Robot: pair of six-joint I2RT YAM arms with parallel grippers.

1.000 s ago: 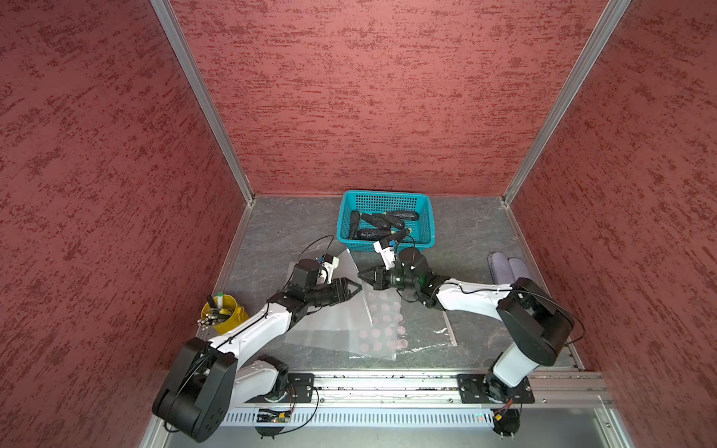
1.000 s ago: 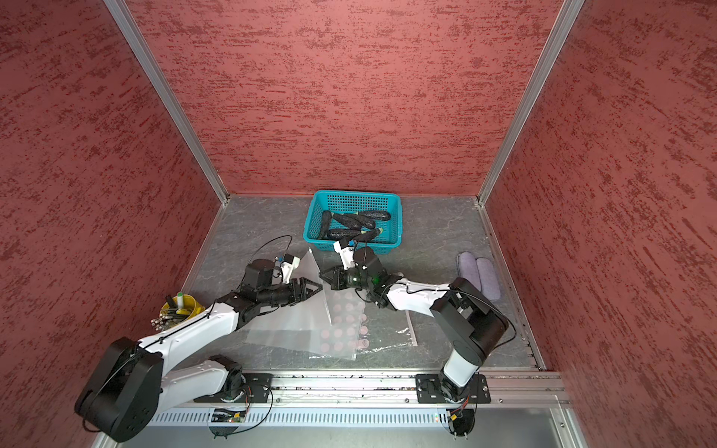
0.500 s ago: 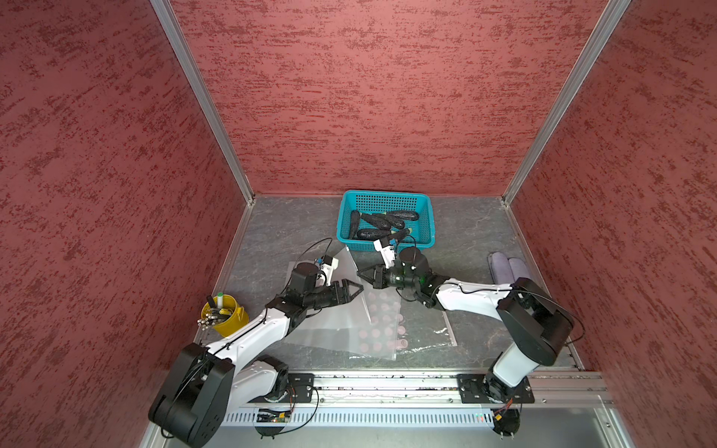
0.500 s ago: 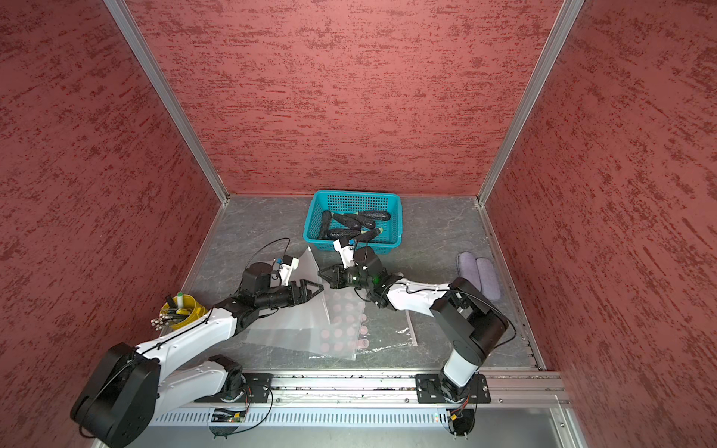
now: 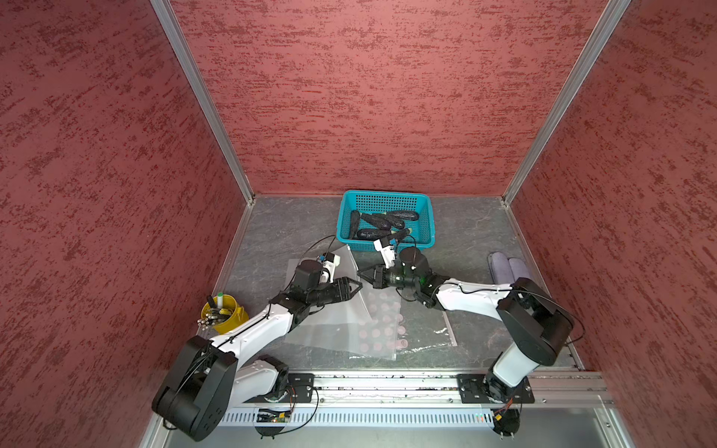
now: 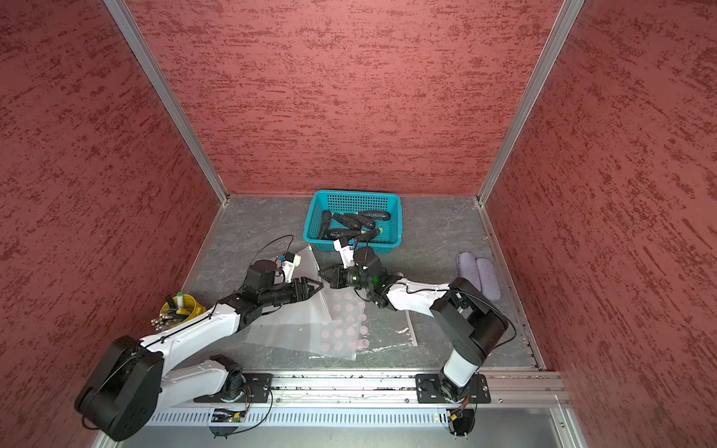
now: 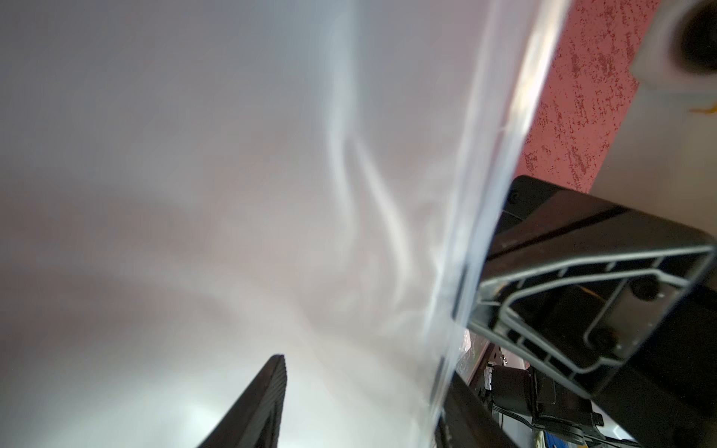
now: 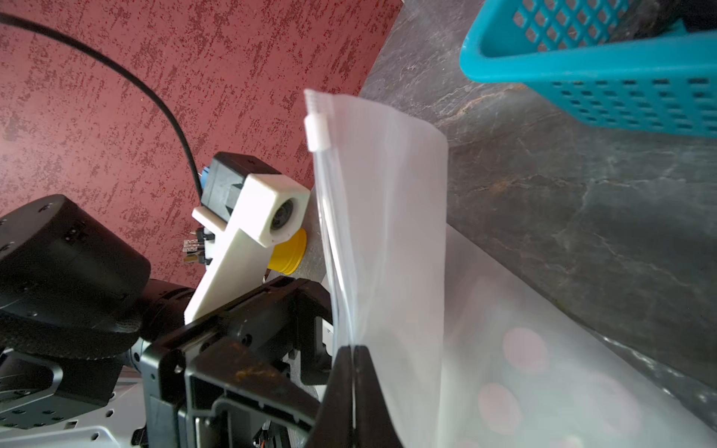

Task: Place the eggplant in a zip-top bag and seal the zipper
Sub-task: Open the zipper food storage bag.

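In front of the basket (image 5: pixel 426 229), we see the zip-top bag (image 5: pixel 333 326) lying partly on the table with its zipper edge lifted. Just before the basket, our right gripper (image 8: pixel 353 351) is clamped on that edge, along from the white slider (image 8: pixel 317 134). Beside it, our left gripper (image 5: pixel 356 286) has its jaws apart against the bag's film. The eggplants (image 5: pixel 375 222) lie inside the basket.

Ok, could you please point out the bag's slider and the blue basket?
slider (image 8: pixel 317 134): right wrist view, on its white body.
blue basket (image 5: pixel 388 201): a top view, on the far wall.
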